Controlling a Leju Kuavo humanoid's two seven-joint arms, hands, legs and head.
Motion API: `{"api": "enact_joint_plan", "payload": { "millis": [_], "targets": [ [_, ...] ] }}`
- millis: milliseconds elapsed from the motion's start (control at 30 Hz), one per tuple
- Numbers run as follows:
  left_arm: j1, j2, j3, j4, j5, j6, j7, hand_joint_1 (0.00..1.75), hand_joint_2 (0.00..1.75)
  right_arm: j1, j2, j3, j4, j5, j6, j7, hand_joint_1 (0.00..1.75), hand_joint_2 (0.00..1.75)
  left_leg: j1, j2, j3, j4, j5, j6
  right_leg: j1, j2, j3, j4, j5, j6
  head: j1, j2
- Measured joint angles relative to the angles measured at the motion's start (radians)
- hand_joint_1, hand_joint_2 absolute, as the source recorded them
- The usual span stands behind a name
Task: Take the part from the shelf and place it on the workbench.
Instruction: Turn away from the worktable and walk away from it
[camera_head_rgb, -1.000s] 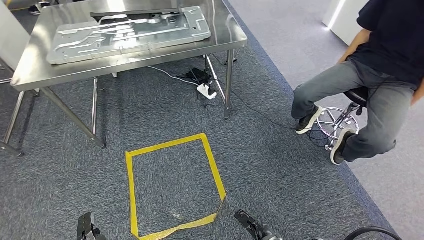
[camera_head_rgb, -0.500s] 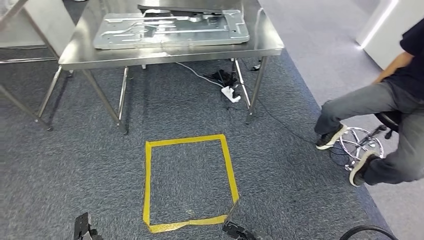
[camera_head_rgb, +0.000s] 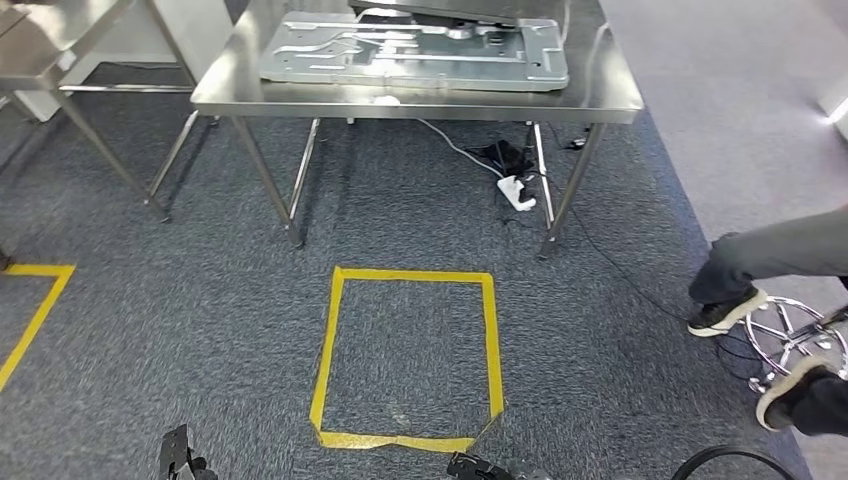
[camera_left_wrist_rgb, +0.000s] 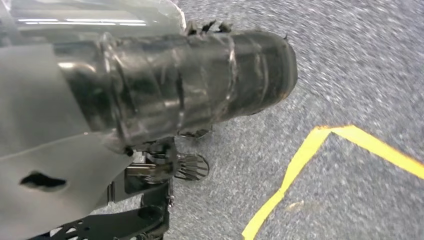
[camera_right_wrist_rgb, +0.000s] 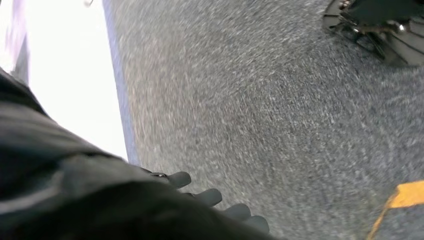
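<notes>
A large stamped silver metal part (camera_head_rgb: 415, 50) lies flat on the steel workbench (camera_head_rgb: 300, 97) at the far side of the head view, with a darker piece (camera_head_rgb: 430, 10) behind it. Both my arms hang low. My left hand (camera_head_rgb: 178, 460) shows at the bottom edge, left of a yellow tape square (camera_head_rgb: 330, 350) on the carpet. My right hand (camera_head_rgb: 480, 467) shows at the bottom edge just below that square's near corner. In the left wrist view the tape-wrapped thumb (camera_left_wrist_rgb: 200, 95) sticks out with nothing against it. In the right wrist view the fingertips (camera_right_wrist_rgb: 210, 196) lie straight over bare carpet.
A second steel table (camera_head_rgb: 50, 40) stands at the far left, with another yellow tape line (camera_head_rgb: 35, 310) near it. A power strip (camera_head_rgb: 517, 192) and cables lie under the workbench. A seated person's legs (camera_head_rgb: 760, 260) and stool base (camera_head_rgb: 800, 340) are at the right edge.
The camera has turned left: the workbench, the tape square and the person have all slid to the right in the picture. Both hands stay low at the bottom edge.
</notes>
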Motion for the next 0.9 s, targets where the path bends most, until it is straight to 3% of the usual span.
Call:
{"api": "enact_joint_plan", "payload": {
  "millis": [33,67,167,233,300,367,433,500,567,700,767,833,867,900],
  "targets": [
    [0.002,0.0,0.0,0.0,0.001,0.0,0.0,0.0,0.0,0.0,0.0,0.004,0.0,0.002,0.0,0.0,0.0,0.0,0.003,0.003,-0.006,0.009,0.008,-0.003,0.0,-0.013,0.0,0.0,-0.001,0.0,0.0,0.0],
    [0.003,0.0,0.0,0.0,0.001,0.0,-0.001,0.0,0.0,0.0,0.0,0.009,0.0,0.002,0.0,0.0,0.0,0.0,0.005,0.007,0.008,-0.023,0.033,-0.003,0.0,-0.025,0.001,0.0,-0.002,0.001,0.0,0.0],
    [-0.001,0.0,0.0,0.0,0.002,0.0,-0.003,0.0,0.0,-0.001,0.0,0.027,0.0,0.003,0.0,0.001,0.0,0.0,-0.001,0.054,0.108,-0.218,0.113,0.004,0.002,-0.057,0.008,-0.002,-0.007,0.009,0.0,0.0],
    [-0.005,0.0,0.0,0.0,0.002,0.0,-0.006,0.0,0.0,-0.002,-0.001,0.042,0.0,0.006,0.004,0.001,0.0,0.0,-0.011,0.069,0.132,-0.266,0.117,0.013,0.005,-0.075,0.015,-0.005,-0.011,0.019,0.001,0.0],
    [-0.003,0.001,0.0,0.0,0.002,0.0,-0.008,0.0,0.0,-0.004,-0.001,0.057,0.0,0.012,0.011,0.001,0.0,0.0,-0.013,0.046,0.138,-0.274,0.121,0.024,0.003,-0.086,0.023,-0.008,-0.015,0.033,0.001,0.0],
    [-0.004,0.002,0.0,0.0,0.002,0.0,-0.009,0.0,0.0,-0.006,-0.002,0.07,-0.001,0.019,0.015,0.001,0.0,0.0,-0.009,0.026,0.149,-0.288,0.127,0.038,0.0,-0.053,0.018,0.019,-0.037,0.04,0.001,0.0],
    [-0.009,0.0,0.0,0.0,0.001,-0.001,-0.009,0.0,0.0,-0.005,-0.003,0.08,-0.001,0.024,0.02,0.002,0.0,0.0,-0.008,0.007,0.153,-0.294,0.131,0.051,0.0,-0.003,-0.03,0.121,-0.091,0.038,0.002,0.0],
    [-0.009,-0.002,0.0,0.0,0.0,-0.003,-0.008,0.0,0.0,-0.002,-0.004,0.091,0.0,0.026,0.026,0.004,0.0,0.0,-0.01,-0.015,0.153,-0.292,0.13,0.056,0.003,0.014,-0.092,0.237,-0.13,0.036,0.003,0.0],
    [-0.007,-0.002,0.0,0.0,0.0,-0.004,-0.008,0.0,0.0,0.0,-0.004,0.099,0.0,0.026,0.029,0.006,0.0,0.0,-0.012,-0.033,0.153,-0.29,0.13,0.056,0.004,0.017,-0.118,0.278,-0.131,0.037,0.003,0.0],
    [-0.006,-0.002,0.0,0.0,0.0,-0.004,-0.008,0.0,0.0,0.0,-0.005,0.101,0.0,0.024,0.029,0.007,0.0,0.0,-0.012,-0.044,0.153,-0.288,0.129,0.056,0.004,0.018,-0.112,0.256,-0.109,0.037,0.003,0.0],
    [-0.008,-0.002,0.0,0.0,0.0,-0.005,-0.007,0.06,0.0,-0.002,-0.009,0.105,0.001,0.02,0.028,0.008,0.0,0.0,-0.01,-0.081,0.14,-0.264,0.12,0.042,-0.001,0.063,-0.058,0.13,-0.054,0.034,0.002,0.0],
    [-0.009,-0.002,-0.001,0.0,0.0,-0.007,-0.006,0.93,0.0,-0.004,-0.012,0.111,0.001,0.017,0.028,0.009,0.0,0.0,-0.006,-0.127,0.124,-0.247,0.115,0.023,-0.006,0.093,-0.011,0.023,-0.011,0.023,0.002,0.0],
    [-0.008,0.0,-0.001,0.0,0.0,-0.01,-0.006,1.37,0.0,-0.006,-0.012,0.112,0.001,0.017,0.027,0.01,0.0,0.0,-0.004,-0.125,0.119,-0.247,0.115,0.018,-0.006,0.078,-0.01,0.021,-0.008,0.016,0.002,0.0],
    [-0.007,0.001,-0.001,0.0,0.0,-0.013,-0.007,1.75,0.0,-0.006,-0.012,0.113,0.001,0.016,0.026,0.01,0.0,0.0,-0.005,-0.106,0.111,-0.233,0.107,0.013,-0.007,0.066,-0.007,0.015,-0.006,0.009,0.0,0.0]
  ]
}}
